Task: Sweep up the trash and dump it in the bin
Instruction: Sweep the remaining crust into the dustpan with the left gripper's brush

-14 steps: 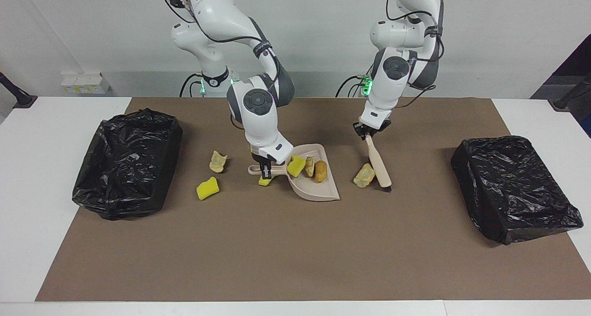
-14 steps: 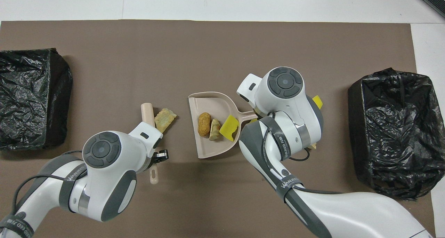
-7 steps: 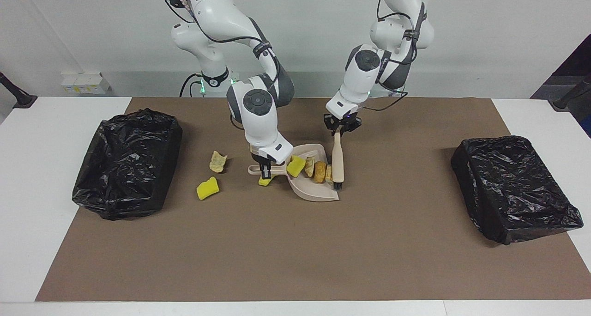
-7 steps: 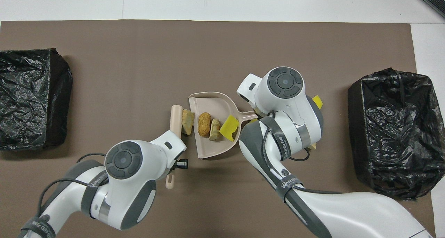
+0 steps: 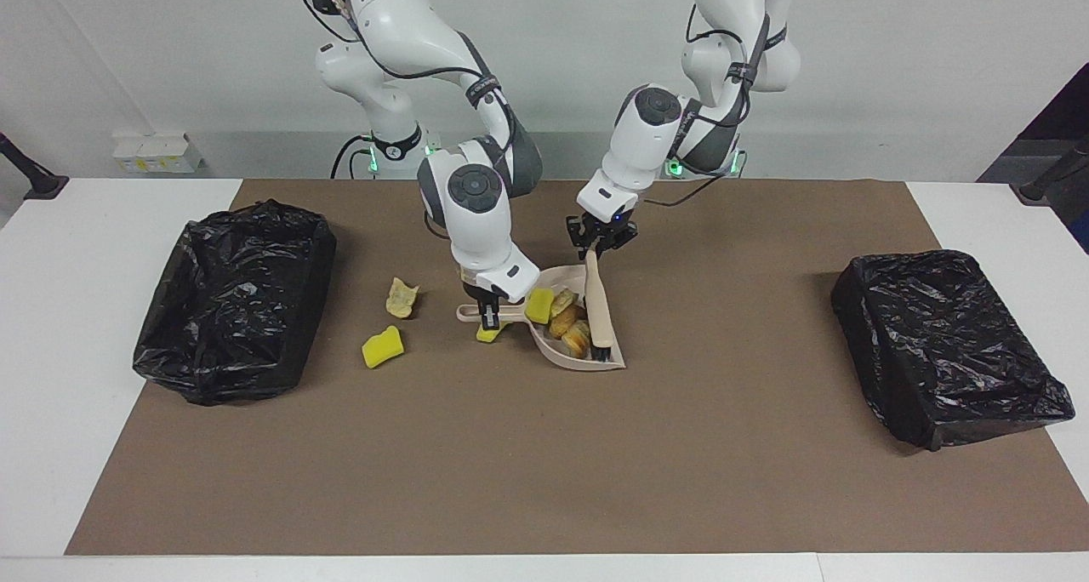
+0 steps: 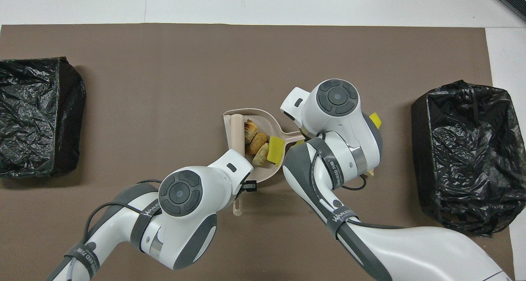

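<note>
A beige dustpan (image 5: 551, 350) (image 6: 263, 117) lies mid-mat, its handle (image 5: 468, 312) in my right gripper (image 5: 487, 316), which is shut on it. Several trash pieces sit bunched in the pan: a yellow chunk (image 5: 539, 305) (image 6: 274, 149) and tan lumps (image 5: 578, 336) (image 6: 257, 141). My left gripper (image 5: 595, 243) is shut on the handle of the beige brush (image 5: 598, 308) (image 6: 236, 132), whose black bristles (image 5: 602, 356) rest inside the pan's mouth. Loose on the mat lie a tan lump (image 5: 400, 298), a yellow chunk (image 5: 382, 346) (image 6: 374, 120) and a yellow bit (image 5: 487, 335) under the pan's handle.
One black-bagged bin (image 5: 234, 301) (image 6: 464, 157) stands at the right arm's end of the brown mat, another (image 5: 944, 344) (image 6: 39, 116) at the left arm's end. White table borders the mat.
My left arm swept the brush toward the right arm's end, pushing the loose tan lump into the dustpan and crowding the pieces toward its handle. The right arm held still.
</note>
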Tool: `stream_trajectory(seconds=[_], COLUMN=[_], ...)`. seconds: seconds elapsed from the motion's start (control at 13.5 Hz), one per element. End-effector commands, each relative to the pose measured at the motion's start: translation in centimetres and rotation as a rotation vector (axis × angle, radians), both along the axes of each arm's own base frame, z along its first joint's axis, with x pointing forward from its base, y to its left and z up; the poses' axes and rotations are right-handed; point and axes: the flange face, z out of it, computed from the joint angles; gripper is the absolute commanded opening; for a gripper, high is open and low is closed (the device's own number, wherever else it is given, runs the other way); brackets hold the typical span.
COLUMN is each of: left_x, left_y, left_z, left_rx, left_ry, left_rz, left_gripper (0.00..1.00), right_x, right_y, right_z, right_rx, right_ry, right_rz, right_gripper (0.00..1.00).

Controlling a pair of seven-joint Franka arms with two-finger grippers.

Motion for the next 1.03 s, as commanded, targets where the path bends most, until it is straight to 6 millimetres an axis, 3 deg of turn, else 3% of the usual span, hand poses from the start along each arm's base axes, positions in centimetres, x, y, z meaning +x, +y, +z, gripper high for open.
stream_trajectory(seconds=[0.0,0.22,0.59,0.96], left_x=[1.3,3.0,4.3,5.9], left_y=[0.2,3.1,6.2,12.0], left_z=[-0.4,-0.4,3.6,7.6], left_rx=[0.008,0.069,0.094,0.123], left_ry=[0.037,0.045,0.061,0.076], left_rz=[0.022,0.035,0.083,0.175], left_gripper=[0.0,0.0,0.0,0.0], right_x=[-0.1,0.0,0.3,1.2], right_y=[-0.2,-0.4,-1.0,-3.0], right_z=[-0.2,-0.2,-0.1,1.4], right_rx=[-0.001,0.003,0.006,0.096], right_ry=[-0.013,-0.011,-0.008,0.006], right_rz=[0.006,-0.001,-0.011,-0.053], right_gripper=[0.0,0.0,0.0,0.0])
